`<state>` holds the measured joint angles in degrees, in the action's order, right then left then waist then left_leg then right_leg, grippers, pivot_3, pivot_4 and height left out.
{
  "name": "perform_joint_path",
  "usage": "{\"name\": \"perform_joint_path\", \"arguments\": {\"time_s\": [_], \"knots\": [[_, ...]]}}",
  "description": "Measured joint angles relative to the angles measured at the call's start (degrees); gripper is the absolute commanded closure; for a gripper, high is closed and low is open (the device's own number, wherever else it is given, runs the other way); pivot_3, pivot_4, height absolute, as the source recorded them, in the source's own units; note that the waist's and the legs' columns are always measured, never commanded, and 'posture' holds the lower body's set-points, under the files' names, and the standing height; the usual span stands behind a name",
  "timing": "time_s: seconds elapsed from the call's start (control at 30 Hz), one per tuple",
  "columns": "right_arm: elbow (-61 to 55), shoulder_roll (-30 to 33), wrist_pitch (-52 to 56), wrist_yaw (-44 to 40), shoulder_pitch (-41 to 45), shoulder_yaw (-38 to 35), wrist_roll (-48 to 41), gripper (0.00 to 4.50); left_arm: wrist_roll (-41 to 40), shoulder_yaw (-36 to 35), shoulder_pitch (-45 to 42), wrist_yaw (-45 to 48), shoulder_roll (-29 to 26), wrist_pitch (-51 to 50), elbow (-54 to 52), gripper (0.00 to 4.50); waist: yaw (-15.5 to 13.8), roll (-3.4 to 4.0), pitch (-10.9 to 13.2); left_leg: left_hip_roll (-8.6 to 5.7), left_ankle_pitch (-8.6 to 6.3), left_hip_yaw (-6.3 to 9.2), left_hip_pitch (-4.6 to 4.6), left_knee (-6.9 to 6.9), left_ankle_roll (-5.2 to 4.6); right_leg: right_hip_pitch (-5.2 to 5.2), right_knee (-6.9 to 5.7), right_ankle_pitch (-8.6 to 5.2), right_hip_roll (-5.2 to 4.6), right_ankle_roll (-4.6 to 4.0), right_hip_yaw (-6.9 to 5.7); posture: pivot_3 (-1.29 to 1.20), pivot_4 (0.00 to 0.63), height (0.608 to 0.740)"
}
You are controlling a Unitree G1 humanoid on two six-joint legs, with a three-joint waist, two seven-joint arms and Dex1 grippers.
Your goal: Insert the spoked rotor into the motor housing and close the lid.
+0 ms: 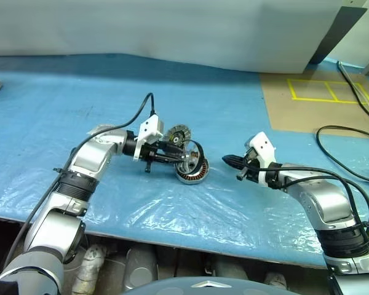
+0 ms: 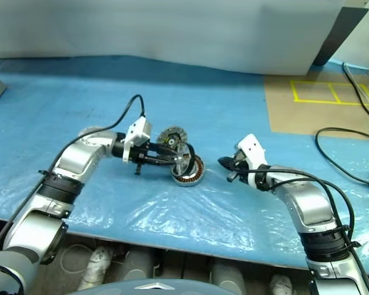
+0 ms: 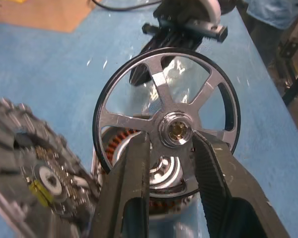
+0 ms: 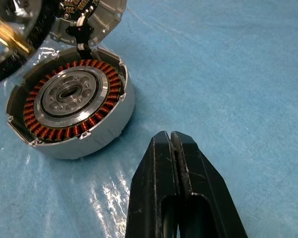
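Note:
My left gripper (image 3: 171,141) is shut on the hub of the spoked rotor (image 3: 164,94), a thin silvery wheel held on edge just above the motor housing (image 1: 195,174). Through the spokes I see the housing's copper windings (image 3: 118,142). The housing (image 4: 89,144) stands open side up on the blue sheet, with orange windings around a silvery centre. The lid (image 1: 177,134), a ribbed grey disc, leans at the housing's far side (image 4: 92,22). To the right of the housing, a little apart, my right gripper (image 4: 172,136) is shut and holds nothing.
The table is covered with a crinkled blue plastic sheet (image 1: 61,104). A brown board with yellow tape (image 1: 320,98) lies at the back right, with black cables (image 1: 344,132) over it. The table's front edge (image 1: 172,236) runs close below the arms.

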<state>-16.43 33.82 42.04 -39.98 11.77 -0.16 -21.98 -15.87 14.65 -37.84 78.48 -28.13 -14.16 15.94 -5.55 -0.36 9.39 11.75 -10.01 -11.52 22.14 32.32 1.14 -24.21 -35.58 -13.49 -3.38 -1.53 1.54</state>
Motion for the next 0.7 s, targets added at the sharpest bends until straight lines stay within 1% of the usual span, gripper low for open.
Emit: {"name": "perform_joint_path", "arguments": {"time_s": [0.13,0.33,0.57,0.7], "knots": [[-5.75,1.17,1.43,-2.13,-1.63,-3.25,-4.62,4.5,1.12,0.34,0.12,-0.22,1.26,1.3,1.61,3.55,-0.12,-0.01,0.01,0.04,0.0,0.02,-0.04,0.0,-0.01,0.02,-0.02,-0.01,0.02,-0.02,-0.02,0.0,0.15,0.74],[-14.12,3.39,5.1,-5.36,-1.72,-3.52,-11.82,4.5,3.24,1.06,-0.39,-0.59,2.73,3.76,3.64,3.55,0.01,-0.01,0.01,0.03,0.0,0.13,-0.14,0.03,-0.01,0.1,-0.03,-0.12,0.01,-0.2,0.02,0.0,0.15,0.74],[-15.44,6.76,5.6,-7.19,-1.84,-0.14,-11.62,4.5,5.8,1.3,-1.89,-1.47,2.69,3.8,5.7,3.55,-0.02,-0.01,0.01,0.03,0.0,0.15,-0.17,0.04,-0.01,0.14,-0.02,-0.12,0.0,-0.2,0.02,0.0,0.15,0.74],[-14.62,6.59,5.12,-6.78,-1.9,1.04,-10.85,4.5,7.37,1.74,-1.99,-3.32,3.27,2.88,6.38,3.55,-0.07,-0.01,0.01,0.02,0.0,0.16,-0.12,0.03,-0.01,0.13,0.0,-0.12,0.0,-0.2,0.0,0.0,0.15,0.74]]}}
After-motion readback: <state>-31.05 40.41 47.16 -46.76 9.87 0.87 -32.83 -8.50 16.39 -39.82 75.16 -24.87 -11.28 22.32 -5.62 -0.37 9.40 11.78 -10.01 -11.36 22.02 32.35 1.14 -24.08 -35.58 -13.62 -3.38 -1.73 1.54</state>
